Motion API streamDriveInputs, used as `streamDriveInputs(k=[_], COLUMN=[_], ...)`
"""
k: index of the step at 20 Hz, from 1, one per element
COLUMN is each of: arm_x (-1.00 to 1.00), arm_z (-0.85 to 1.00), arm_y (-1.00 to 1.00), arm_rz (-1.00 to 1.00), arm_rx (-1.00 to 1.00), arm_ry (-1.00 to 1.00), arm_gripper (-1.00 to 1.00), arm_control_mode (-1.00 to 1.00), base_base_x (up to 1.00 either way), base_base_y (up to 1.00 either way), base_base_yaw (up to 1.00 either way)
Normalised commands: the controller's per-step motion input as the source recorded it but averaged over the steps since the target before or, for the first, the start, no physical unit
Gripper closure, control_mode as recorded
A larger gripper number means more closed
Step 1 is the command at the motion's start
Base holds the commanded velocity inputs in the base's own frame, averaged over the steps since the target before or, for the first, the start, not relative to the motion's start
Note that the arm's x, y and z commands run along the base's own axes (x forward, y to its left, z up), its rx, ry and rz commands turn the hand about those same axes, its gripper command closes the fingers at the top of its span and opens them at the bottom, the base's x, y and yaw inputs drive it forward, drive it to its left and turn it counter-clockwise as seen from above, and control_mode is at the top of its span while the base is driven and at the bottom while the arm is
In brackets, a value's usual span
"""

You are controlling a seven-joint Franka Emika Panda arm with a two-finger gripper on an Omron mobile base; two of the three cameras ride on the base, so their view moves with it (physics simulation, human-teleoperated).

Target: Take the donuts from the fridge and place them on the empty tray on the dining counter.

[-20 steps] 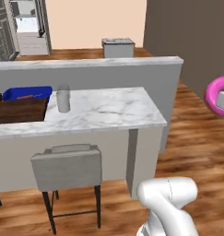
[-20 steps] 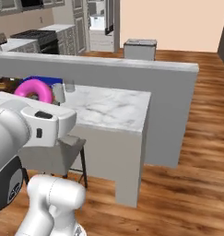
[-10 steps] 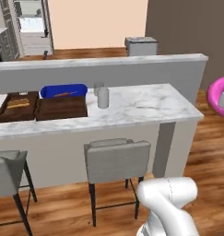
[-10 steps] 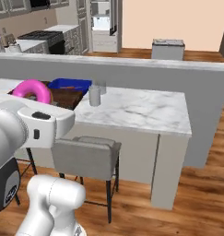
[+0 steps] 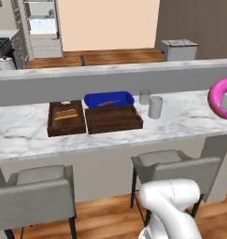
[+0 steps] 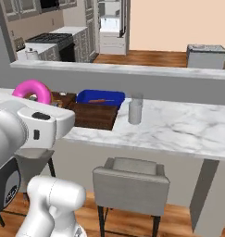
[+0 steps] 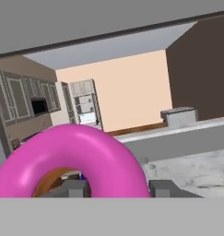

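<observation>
Pink-iced donut (image 7: pixel 76 159) is clamped in my gripper (image 7: pixel 118 188), held well right of the empty tray (image 5: pixel 113 118) on the dining counter (image 5: pixel 189 116), so I judge placing it remains, then fetching the second.

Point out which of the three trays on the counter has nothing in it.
The wide dark brown tray, in front of the blue tray. The squarer brown tray to its left holds yellowish sticks, and the blue one holds something thin and orange.
</observation>
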Motion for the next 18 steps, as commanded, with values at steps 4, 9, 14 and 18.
streamDriveInputs(k=[4,9,14,18], arm_x=[0.0,0.0,0.0,0.0], arm_z=[0.0,0.0,0.0,0.0], arm_y=[0.0,0.0,0.0,0.0], arm_rz=[0.0,0.0,0.0,0.0], arm_rx=[0.0,0.0,0.0,0.0], arm_ry=[0.0,0.0,0.0,0.0], arm_gripper=[1.0,1.0,1.0,1.0], arm_control_mode=[1.0,1.0,1.0,1.0], base_base_x=[0.59,0.74,0.6,1.0], base_base_y=[0.89,0.01,-0.58,0.29], base_base_yaw=[0.0,0.16,0.13,0.1])
